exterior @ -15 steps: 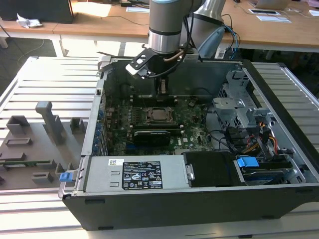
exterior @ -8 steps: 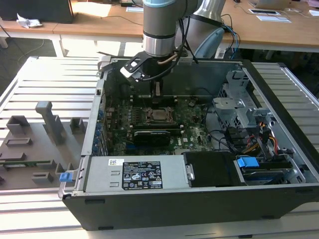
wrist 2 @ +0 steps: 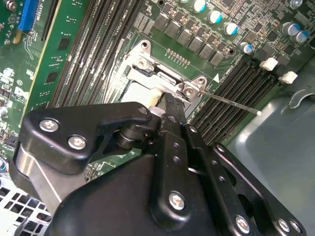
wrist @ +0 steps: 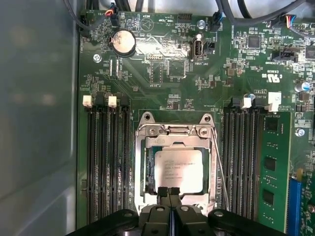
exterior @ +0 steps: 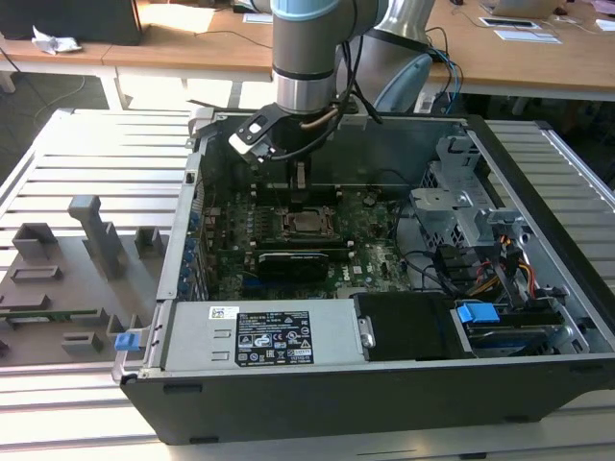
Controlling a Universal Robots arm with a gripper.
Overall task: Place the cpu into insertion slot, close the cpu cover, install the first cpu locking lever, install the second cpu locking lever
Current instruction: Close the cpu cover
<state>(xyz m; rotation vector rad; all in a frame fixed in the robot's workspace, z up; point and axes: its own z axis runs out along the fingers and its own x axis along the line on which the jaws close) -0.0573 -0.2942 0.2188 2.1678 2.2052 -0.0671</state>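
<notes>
**Gripper poised over the seated chip**

The grey-and-blue robot arm (exterior: 306,58) drops straight down into the open black computer case (exterior: 288,413), wrist vertical. Its black gripper (exterior: 301,178) points down at the processor socket. In the first wrist view the gripper (wrist: 171,191) has its two fingertips pressed together with nothing between them, and they sit over one edge of the socket. I cannot tell whether they touch it.

The cpu (wrist: 178,169), a flat square chip with a dull silver top, lies in the socket on the green motherboard (wrist: 162,64). The cpu cover (wrist: 175,130), a thin silvery metal frame, lies flat around it. A thin silver wire lever (wrist: 220,162) runs along one side of the socket, between it and the black memory slots (wrist: 241,157).
</notes>
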